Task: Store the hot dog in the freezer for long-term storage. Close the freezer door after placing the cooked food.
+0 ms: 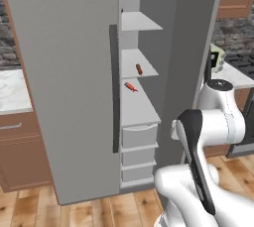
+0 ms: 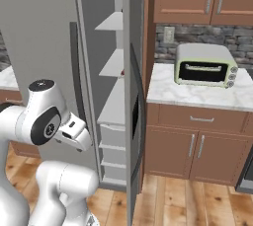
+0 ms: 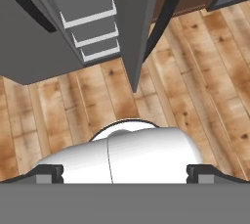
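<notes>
Dark finger tips of the gripper (image 3: 125, 174) stand spread wide at the two sides of the hand view, with nothing between them, pointing down at the wooden floor (image 3: 205, 71). Just ahead of the hand hangs the bottom edge of the freezer door (image 3: 129, 27), swung open, with the white drawers (image 3: 93, 27) beside it. In the left base view the freezer (image 1: 149, 3) stands open, and the hot dog (image 1: 139, 69) lies on a white shelf (image 1: 149, 70) about halfway up. One shelf lower lies a smaller orange-red piece (image 1: 130, 86). To the right, past the open door, a toaster oven (image 2: 205, 65) sits on a marble counter (image 2: 197, 96) above brown cabinets (image 2: 192, 146).
</notes>
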